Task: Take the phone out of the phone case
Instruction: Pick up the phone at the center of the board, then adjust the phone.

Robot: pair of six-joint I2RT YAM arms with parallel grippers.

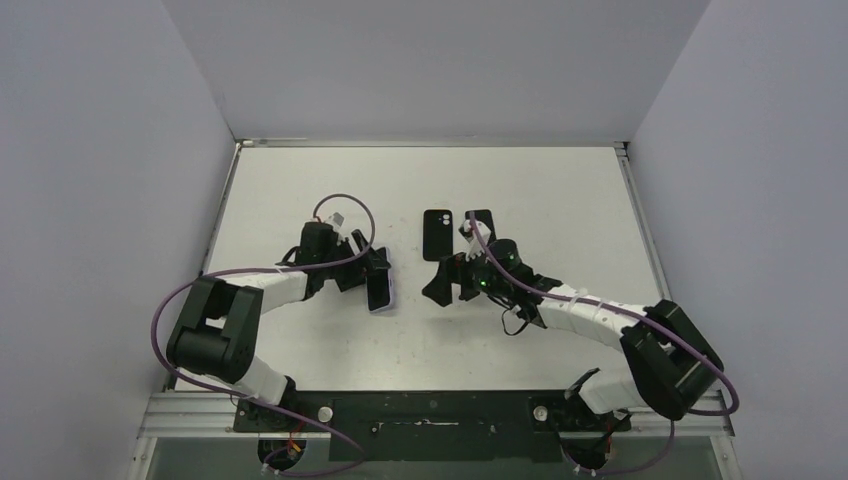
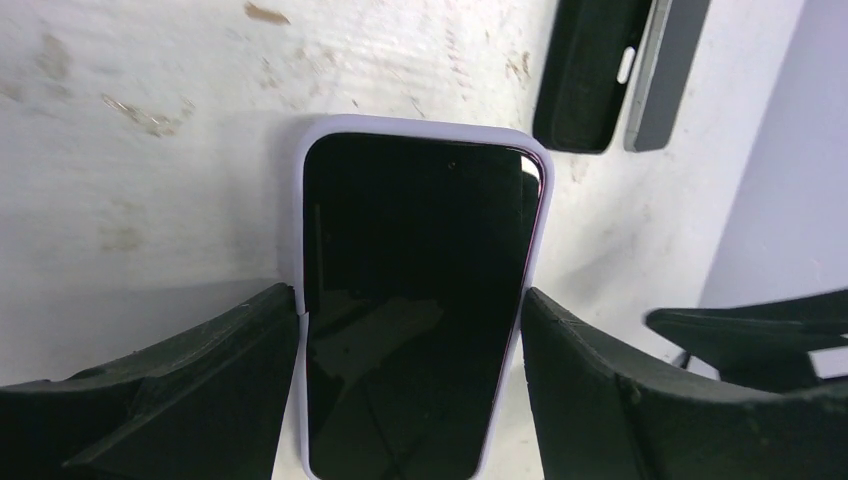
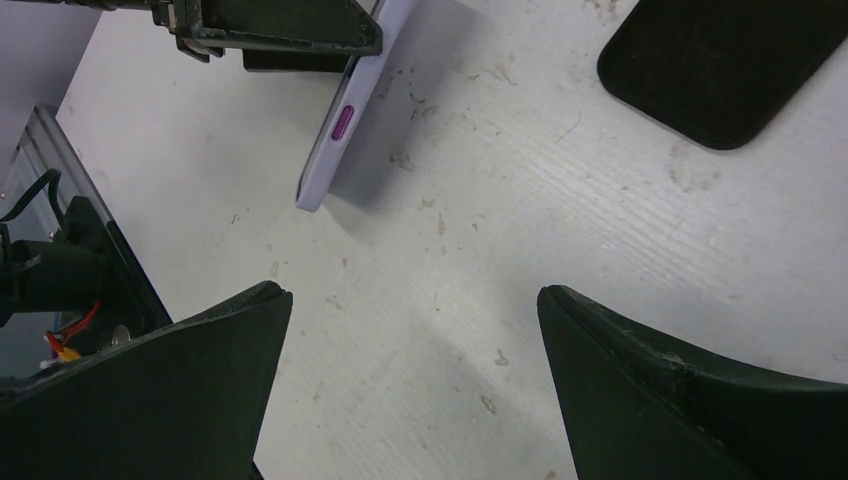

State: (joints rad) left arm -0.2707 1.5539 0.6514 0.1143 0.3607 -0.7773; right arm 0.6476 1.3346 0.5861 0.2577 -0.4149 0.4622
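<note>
Phone (image 2: 415, 300) near black case (image 1: 437, 235).

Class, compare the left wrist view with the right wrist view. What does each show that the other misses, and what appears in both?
Only the left wrist view shows the phone itself, its screen dark, and a grey slab beside the black case. Only the right wrist view shows the purple side button and the wiring past the table's near edge. Both show the lilac case, gripped at its sides by the left gripper, plus the black case and the white table.
</note>
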